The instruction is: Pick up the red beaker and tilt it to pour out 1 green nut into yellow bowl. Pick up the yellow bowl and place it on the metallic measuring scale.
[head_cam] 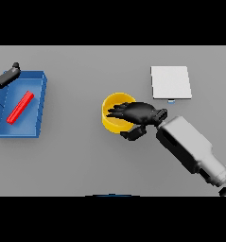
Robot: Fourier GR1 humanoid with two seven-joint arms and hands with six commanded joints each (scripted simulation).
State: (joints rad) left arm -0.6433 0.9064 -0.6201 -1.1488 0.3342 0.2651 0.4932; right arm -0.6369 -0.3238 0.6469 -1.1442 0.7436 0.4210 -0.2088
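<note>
The yellow bowl [112, 109] stands on the grey table near the middle. My right hand [137, 114] lies over its right side, fingers reaching across the rim and into the bowl, thumb curled below the outer wall, not yet pinching the rim. The metallic measuring scale [170, 82], a pale square plate, lies behind and to the right of the bowl. A red elongated object [20, 107], lying flat, rests inside the blue tray [38, 80] at the far left. My left hand [4, 75] hovers at the tray's back left corner, fingers relaxed. Whatever the bowl contains is hidden by the hand.
The blue tray's walls stand along the table's left side. A small blue mark [171, 100] shows at the scale's front edge. My right forearm [192, 147] crosses the lower right of the table.
</note>
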